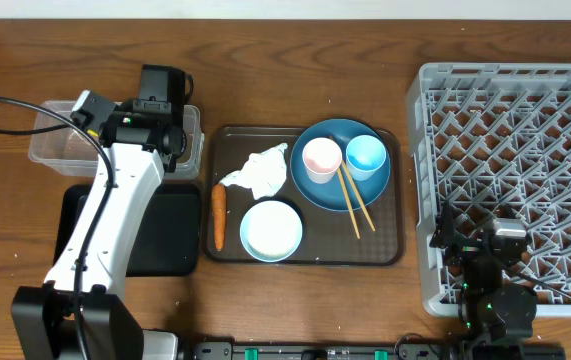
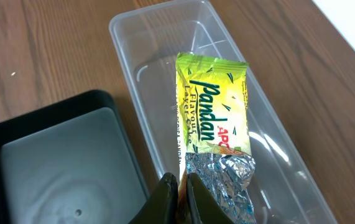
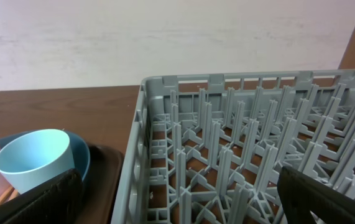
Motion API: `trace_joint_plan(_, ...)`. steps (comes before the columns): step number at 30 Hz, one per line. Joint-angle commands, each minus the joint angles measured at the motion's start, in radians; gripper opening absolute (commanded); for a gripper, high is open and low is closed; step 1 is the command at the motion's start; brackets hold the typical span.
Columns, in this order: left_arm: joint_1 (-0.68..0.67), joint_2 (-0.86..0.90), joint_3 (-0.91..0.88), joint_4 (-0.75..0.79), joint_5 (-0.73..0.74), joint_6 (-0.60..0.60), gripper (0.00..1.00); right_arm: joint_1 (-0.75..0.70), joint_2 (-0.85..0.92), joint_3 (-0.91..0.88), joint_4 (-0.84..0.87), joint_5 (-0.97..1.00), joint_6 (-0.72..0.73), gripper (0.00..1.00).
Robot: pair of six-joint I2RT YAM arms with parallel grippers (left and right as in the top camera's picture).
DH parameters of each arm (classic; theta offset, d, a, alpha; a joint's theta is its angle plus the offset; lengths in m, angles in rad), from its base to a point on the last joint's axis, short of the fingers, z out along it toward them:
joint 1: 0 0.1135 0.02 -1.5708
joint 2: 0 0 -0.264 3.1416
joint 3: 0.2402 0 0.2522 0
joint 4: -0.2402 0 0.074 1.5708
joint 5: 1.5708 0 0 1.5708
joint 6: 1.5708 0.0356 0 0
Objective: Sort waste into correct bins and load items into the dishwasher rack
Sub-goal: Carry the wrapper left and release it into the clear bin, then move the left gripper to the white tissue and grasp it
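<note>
My left gripper (image 2: 180, 190) is shut on the edge of the yellow-green snack wrapper (image 2: 214, 118), holding it over the clear tub (image 2: 276, 124); from overhead the gripper (image 1: 177, 138) is over the tub (image 1: 55, 148). The black tray (image 1: 170, 240) lies just in front of the tub. The brown tray holds the tissue (image 1: 260, 170), carrot (image 1: 219, 215), white bowl (image 1: 271, 230) and blue plate (image 1: 377, 195) with the pink cup (image 1: 321, 158), light blue cup (image 1: 366, 155) and chopsticks (image 1: 353, 202). My right gripper (image 1: 468, 238) is open and empty above the grey rack (image 1: 525, 140) at its front left corner. I see no rice grains.
The brown serving tray (image 1: 305, 259) lies between the bins and the rack. In the right wrist view the rack's left wall (image 3: 137, 155) is just below the open fingers (image 3: 183, 199), with the light blue cup (image 3: 34, 162) to the left. A black cable (image 1: 10, 105) crosses the far left.
</note>
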Motion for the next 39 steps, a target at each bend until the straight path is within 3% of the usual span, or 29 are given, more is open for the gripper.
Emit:
trace_joint_plan(1,0.005,0.025,-0.01,0.014,-0.031,-0.016,0.11,-0.002,-0.004,-0.004,0.0,-0.001,0.006,0.99)
trace_joint_plan(6,0.005,0.085,-0.01,0.064,-0.026,-0.016,0.13,-0.002,-0.004,-0.004,0.0,-0.001,0.006,0.99)
trace_joint_plan(9,0.005,0.134,-0.01,0.074,-0.026,-0.016,0.32,-0.002,-0.004,-0.004,0.0,-0.001,0.006,0.99)
trace_joint_plan(19,0.002,0.13,-0.009,0.111,-0.018,-0.016,0.54,-0.002,-0.004,-0.004,0.0,-0.001,0.006,0.99)
trace_joint_plan(24,0.0,0.037,0.001,0.168,0.194,0.001,0.56,-0.002,-0.004,-0.004,0.0,-0.001,0.006,0.99)
trace_joint_plan(30,-0.004,-0.076,0.002,0.177,0.546,0.158,0.55,-0.002,-0.004,-0.004,0.0,-0.001,0.006,0.99)
trace_joint_plan(34,-0.046,-0.111,0.002,0.153,0.592,0.264,0.56,-0.002,-0.004,-0.004,0.0,-0.001,0.006,0.99)
trace_joint_plan(37,-0.108,-0.116,0.002,0.147,0.591,0.423,0.56,-0.002,-0.004,-0.004,0.0,-0.001,0.006,0.99)
trace_joint_plan(39,-0.165,-0.113,0.002,0.147,0.572,0.552,0.63,-0.002,-0.004,-0.004,0.0,-0.001,0.006,0.99)
